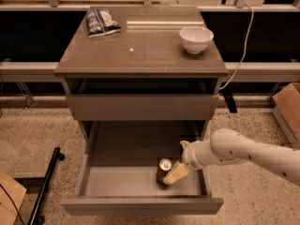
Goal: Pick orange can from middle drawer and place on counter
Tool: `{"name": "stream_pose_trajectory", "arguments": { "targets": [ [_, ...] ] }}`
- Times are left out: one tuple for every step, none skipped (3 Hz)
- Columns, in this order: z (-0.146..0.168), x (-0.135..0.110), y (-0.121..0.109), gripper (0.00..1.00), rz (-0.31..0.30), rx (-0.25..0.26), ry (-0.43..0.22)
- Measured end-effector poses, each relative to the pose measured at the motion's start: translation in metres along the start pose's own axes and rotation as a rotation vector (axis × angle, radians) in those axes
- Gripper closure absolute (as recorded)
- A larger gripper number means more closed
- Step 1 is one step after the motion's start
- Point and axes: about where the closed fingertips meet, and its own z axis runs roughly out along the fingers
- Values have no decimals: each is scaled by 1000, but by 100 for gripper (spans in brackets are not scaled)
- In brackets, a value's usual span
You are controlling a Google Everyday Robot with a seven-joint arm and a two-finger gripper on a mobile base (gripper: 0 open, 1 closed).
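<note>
The orange can (164,166) stands upright in the open middle drawer (122,182), on its grey floor near the front right. My gripper (173,174) reaches in from the right on a white arm. It sits low in the drawer, right against the can's right side. The counter (140,48) is the glossy brown top of the cabinet above.
A white bowl (196,39) stands at the counter's back right and a blue snack bag (101,22) at its back left. The closed upper drawer front (140,107) overhangs the open drawer. A cardboard box (288,107) is on the floor at right, a black pole (44,186) at left.
</note>
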Motion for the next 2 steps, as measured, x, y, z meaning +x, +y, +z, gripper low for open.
{"name": "stream_pose_trajectory", "arguments": {
  "targets": [
    [33, 13, 0, 0, 27, -29, -14],
    [64, 25, -2, 0, 62, -61, -32]
  ]
}}
